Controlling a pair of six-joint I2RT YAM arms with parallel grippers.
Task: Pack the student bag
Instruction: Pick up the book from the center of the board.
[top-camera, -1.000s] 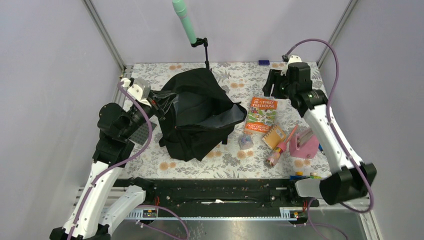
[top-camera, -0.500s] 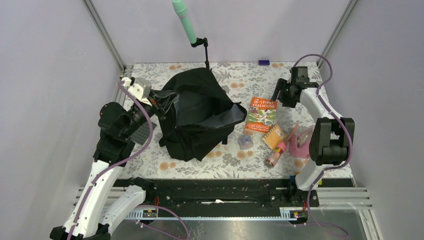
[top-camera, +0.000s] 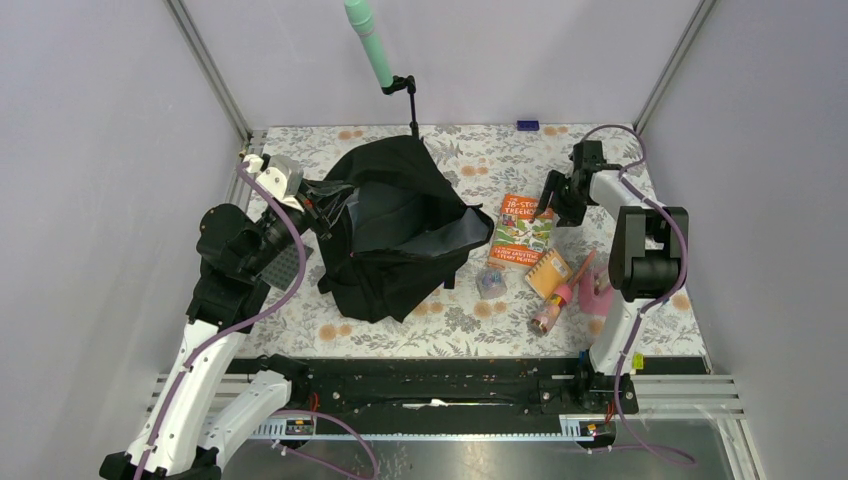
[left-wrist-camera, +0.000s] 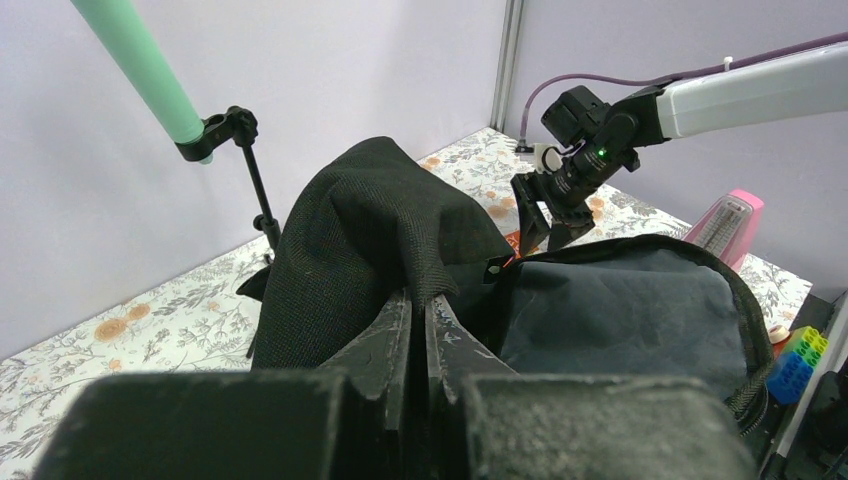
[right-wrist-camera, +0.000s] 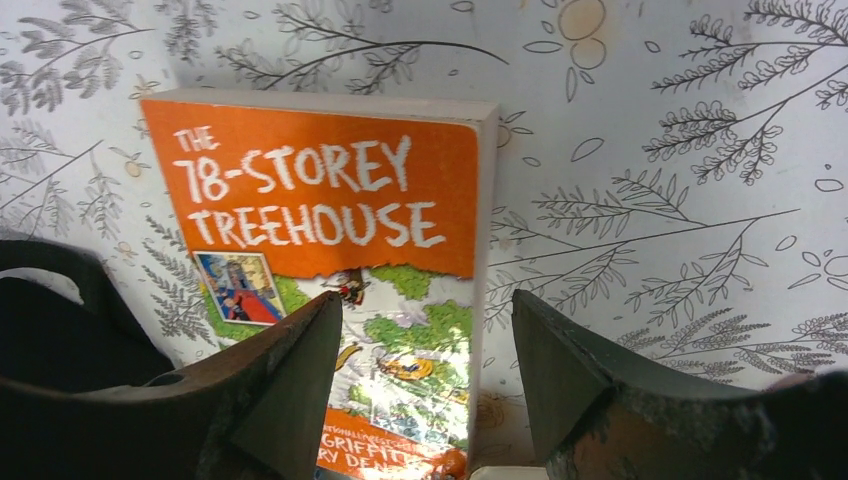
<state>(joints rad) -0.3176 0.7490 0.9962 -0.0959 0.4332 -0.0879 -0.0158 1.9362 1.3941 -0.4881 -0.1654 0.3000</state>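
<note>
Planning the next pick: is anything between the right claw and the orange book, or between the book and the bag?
No, nothing. The open right claw hangs straight over the edge of the book, and the book lies on the table right beside the open side of the student bag.

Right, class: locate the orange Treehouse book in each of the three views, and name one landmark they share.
Top external: the book lies right of the student bag, with the right gripper over its far corner.
Left wrist: nearly hidden; perhaps an orange sliver beyond the bag's rim, under the right gripper.
Right wrist: left of centre, between the open fingers.
Shared landmark: the floral table cover.
</note>
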